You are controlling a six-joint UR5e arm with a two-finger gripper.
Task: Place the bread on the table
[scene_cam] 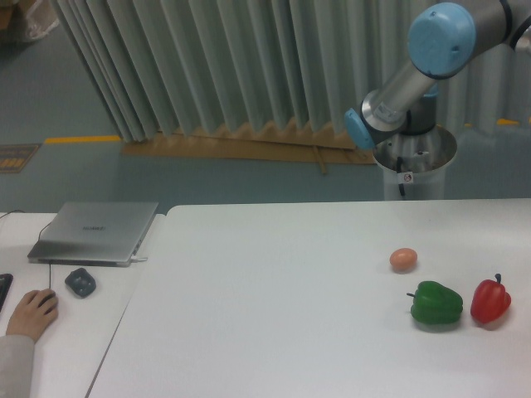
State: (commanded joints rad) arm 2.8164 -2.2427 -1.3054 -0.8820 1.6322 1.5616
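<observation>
So on the big white counter (274,290) there's a small brown egg (403,259) sitting toward the right side, and just in front of it, nearer the camera, a green bell pepper (436,303) with a red bell pepper (490,302) right beside it at the right edge of the shot. The two peppers are close together but I can't tell if they touch; the egg sits a little apart from both. The rest of the white top shows nothing else on it.

The bread isn't anywhere I can see, not on the counter and not near the arm.

Off to the left is a narrower white desk (58,332) with a closed silver laptop (95,231), a dark grey lumpy thing (80,283) beside it (could be a mouse or a toy, too blurry to say), and somebody's hand (31,313) resting on the desk near the left edge.

The robot arm (415,79) comes in from the top right, its blue-capped joints bent above its round silver base (415,162) behind the counter's far edge. The end of the arm runs out of frame, so the jaws aren't visible and I can't tell if they're apart or together.
</observation>
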